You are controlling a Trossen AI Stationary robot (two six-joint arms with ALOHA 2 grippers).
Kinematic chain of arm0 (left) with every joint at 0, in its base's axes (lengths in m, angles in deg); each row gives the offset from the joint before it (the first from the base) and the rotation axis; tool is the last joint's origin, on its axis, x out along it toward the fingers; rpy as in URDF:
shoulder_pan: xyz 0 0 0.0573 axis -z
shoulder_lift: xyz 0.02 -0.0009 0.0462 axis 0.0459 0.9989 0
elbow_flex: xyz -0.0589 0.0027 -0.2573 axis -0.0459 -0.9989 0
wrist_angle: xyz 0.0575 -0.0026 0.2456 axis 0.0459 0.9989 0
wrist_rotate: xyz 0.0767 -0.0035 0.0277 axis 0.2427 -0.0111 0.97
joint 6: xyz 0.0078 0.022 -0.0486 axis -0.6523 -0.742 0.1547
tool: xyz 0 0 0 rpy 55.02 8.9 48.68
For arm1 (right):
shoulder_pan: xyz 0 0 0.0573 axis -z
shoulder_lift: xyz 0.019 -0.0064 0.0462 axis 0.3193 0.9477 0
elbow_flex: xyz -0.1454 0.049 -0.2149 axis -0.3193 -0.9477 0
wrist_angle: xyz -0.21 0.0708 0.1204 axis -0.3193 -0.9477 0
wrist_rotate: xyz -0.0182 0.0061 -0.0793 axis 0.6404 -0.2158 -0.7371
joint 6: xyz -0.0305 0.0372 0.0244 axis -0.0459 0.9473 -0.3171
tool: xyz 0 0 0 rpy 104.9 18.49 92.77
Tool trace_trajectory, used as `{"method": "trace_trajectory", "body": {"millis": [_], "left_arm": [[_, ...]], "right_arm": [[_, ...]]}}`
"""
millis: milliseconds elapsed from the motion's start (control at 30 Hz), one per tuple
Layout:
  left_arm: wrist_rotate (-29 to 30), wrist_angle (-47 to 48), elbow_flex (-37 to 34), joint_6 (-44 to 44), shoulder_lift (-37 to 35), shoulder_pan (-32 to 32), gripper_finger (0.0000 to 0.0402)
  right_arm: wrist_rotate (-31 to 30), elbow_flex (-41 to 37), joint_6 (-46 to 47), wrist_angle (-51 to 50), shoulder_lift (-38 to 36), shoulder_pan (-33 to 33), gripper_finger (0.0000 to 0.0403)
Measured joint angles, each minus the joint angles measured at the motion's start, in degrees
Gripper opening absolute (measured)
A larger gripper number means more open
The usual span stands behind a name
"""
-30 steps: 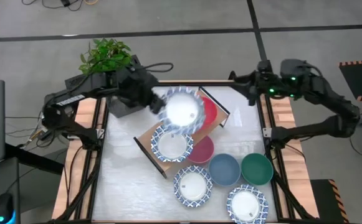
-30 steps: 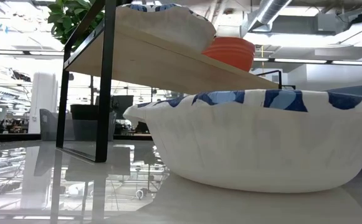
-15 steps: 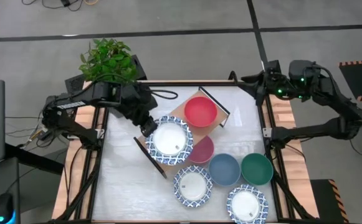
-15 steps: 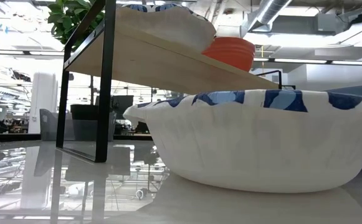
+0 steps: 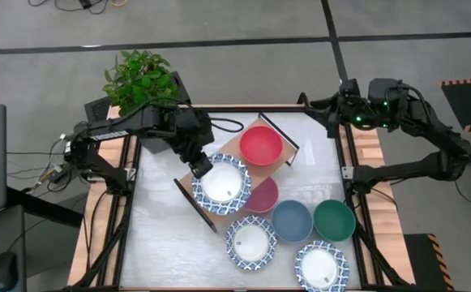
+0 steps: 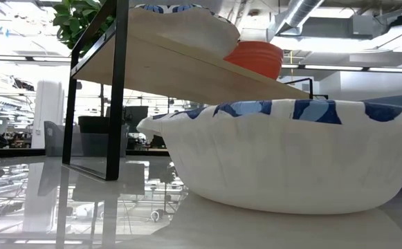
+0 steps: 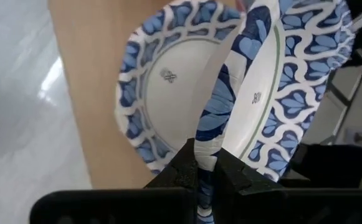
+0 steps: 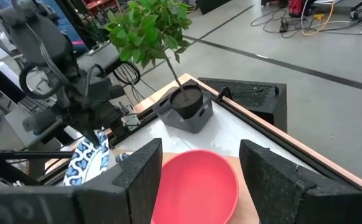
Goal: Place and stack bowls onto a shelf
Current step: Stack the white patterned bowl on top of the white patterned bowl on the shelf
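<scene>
- the left gripper [image 5: 197, 167] is clamped on the rim of a blue-patterned bowl [image 7: 274, 93], lowering it onto another patterned bowl [image 7: 162, 93] already sitting on the shelf [image 5: 233, 143].
- risk, as i judge it: the held bowl is tilted, so released now it could land askew instead of nesting, or nudge the lower bowl toward the shelf's edge.
- the red bowl [image 5: 260, 145] sits on the shelf just beside the stack; a sideways swing could knock it.
- the right gripper [image 5: 333, 113] waits at the table's far right corner, jaws apart, empty.
- compared with a second ago, the held bowl has come down from above the shelf's middle to the patterned bowl at its near end.
</scene>
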Motion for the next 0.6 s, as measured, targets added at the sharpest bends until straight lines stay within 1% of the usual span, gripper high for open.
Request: {"method": "trace_trajectory", "body": {"millis": [100,200,600], "left_arm": [[1.30,-0.57,0.02,-1.09,-0.22,-0.03,0.0016],[2.24,-0.87,0.02,-1.33,-0.13,-0.04,0.0039],[1.79,-0.83,0.02,-3.30,-0.15,-0.02,0.0164]], "right_arm": [[0.00,0.00,0.13,-1.28,-0.02,0.00,0.0239],[0.00,0.00,0.17,-2.25,-0.02,0.00,0.0239],[0.00,0.00,0.17,-2.50,-0.02,0.00,0.0239]]}}
